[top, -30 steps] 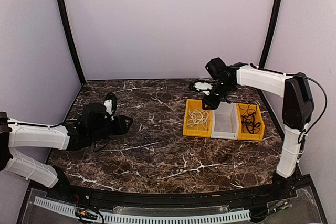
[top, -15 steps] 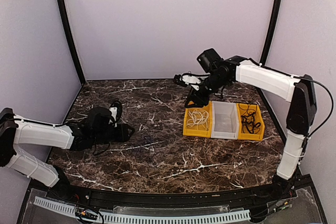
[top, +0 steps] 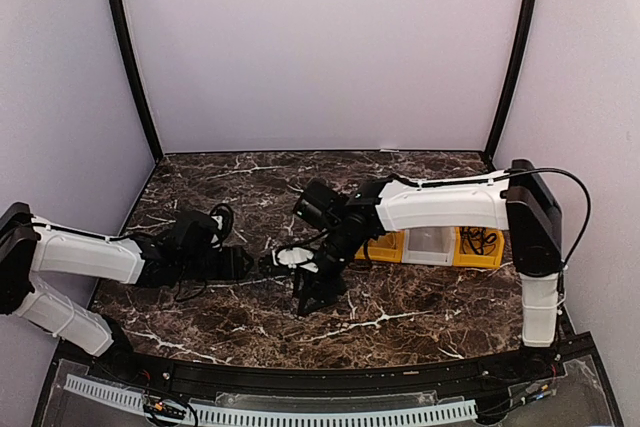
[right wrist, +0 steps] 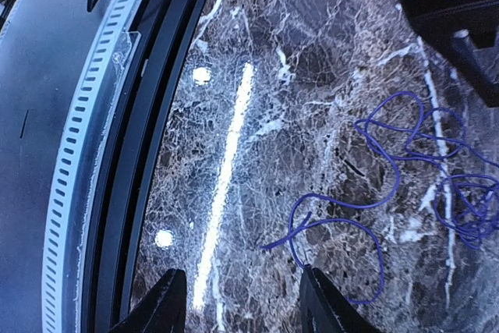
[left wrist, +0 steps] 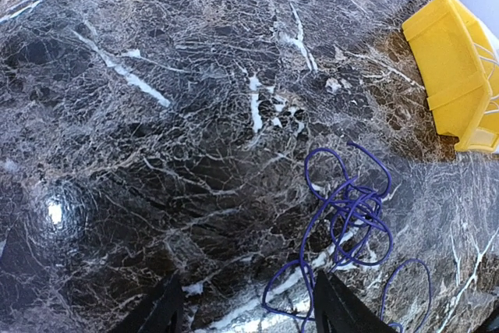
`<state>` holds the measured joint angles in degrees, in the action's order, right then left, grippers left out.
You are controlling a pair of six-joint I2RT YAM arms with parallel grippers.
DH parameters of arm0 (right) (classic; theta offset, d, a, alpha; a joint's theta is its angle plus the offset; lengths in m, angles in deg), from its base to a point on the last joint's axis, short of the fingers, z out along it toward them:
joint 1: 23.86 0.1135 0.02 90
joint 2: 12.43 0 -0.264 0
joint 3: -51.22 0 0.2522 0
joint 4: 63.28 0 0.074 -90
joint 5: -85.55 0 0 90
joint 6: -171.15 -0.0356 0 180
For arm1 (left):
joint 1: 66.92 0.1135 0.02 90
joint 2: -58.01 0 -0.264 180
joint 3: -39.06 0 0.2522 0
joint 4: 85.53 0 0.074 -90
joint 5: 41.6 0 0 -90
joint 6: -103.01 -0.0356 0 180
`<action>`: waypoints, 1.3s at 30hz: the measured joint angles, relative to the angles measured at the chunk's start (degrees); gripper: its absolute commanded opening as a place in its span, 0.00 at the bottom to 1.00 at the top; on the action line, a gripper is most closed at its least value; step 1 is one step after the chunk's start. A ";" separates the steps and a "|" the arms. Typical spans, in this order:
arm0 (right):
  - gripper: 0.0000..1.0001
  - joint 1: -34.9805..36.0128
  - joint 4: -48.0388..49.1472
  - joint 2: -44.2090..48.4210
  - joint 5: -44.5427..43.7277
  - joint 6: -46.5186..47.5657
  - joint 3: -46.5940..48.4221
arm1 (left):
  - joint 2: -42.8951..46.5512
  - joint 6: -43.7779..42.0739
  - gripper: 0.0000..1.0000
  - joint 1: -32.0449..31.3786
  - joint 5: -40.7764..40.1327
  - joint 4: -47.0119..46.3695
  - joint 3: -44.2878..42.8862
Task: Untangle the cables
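Observation:
A thin purple cable lies in a loose tangle on the marble table, seen in the left wrist view (left wrist: 354,205) and the right wrist view (right wrist: 297,228). My left gripper (left wrist: 249,313) is open and empty, low over the table, with the tangle just ahead of its right finger; in the top view it (top: 250,265) is left of centre. My right gripper (right wrist: 243,302) is open and empty, with a free cable end just ahead of it; in the top view it (top: 314,297) is at centre front, close to the left gripper. Black cables (top: 478,239) lie in the right yellow bin.
A row of bins stands at the right: a yellow bin (top: 386,246) mostly hidden by my right arm, a white bin (top: 430,243) and a yellow bin (top: 492,259). A yellow bin shows in the left wrist view (left wrist: 456,76). The table's front rail (right wrist: 86,154) is close to my right gripper.
My right arm has swung from above the bins at the back right down to the table's centre front, beside the left gripper. The left gripper has moved lower.

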<state>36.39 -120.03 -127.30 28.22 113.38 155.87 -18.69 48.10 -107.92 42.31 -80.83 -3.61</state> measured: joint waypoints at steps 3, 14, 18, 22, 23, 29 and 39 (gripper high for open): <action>0.52 0.98 1.42 -3.39 -0.90 -1.46 0.04 | 0.15 0.15 0.59 0.00 -0.07 0.61 0.02; 0.01 1.25 4.42 -8.33 -2.10 -6.69 1.46 | 6.51 -0.35 0.58 0.00 1.16 0.44 1.22; 0.00 1.01 5.70 -6.43 -1.77 -7.67 1.51 | 9.09 -2.21 0.59 -0.04 3.52 -2.08 3.13; 0.00 -0.13 5.66 -3.15 0.26 -8.48 3.23 | 14.12 -5.64 0.62 -2.58 4.24 -6.99 6.47; 0.00 -0.63 5.68 -2.36 0.85 -8.79 3.93 | 16.24 -6.73 0.64 -3.89 4.11 -8.94 7.80; 0.00 -6.60 6.99 3.34 6.38 -11.82 10.73 | 27.10 -14.60 0.77 -8.33 6.32 -23.67 13.97; 0.00 -9.94 5.53 4.17 11.06 -13.03 20.46 | 16.00 -24.76 0.63 -9.11 8.37 -35.69 7.30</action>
<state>26.45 -114.50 -123.13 39.28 100.35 176.33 -2.69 23.33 -117.03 50.68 -116.53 3.69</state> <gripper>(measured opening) 0.009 0.700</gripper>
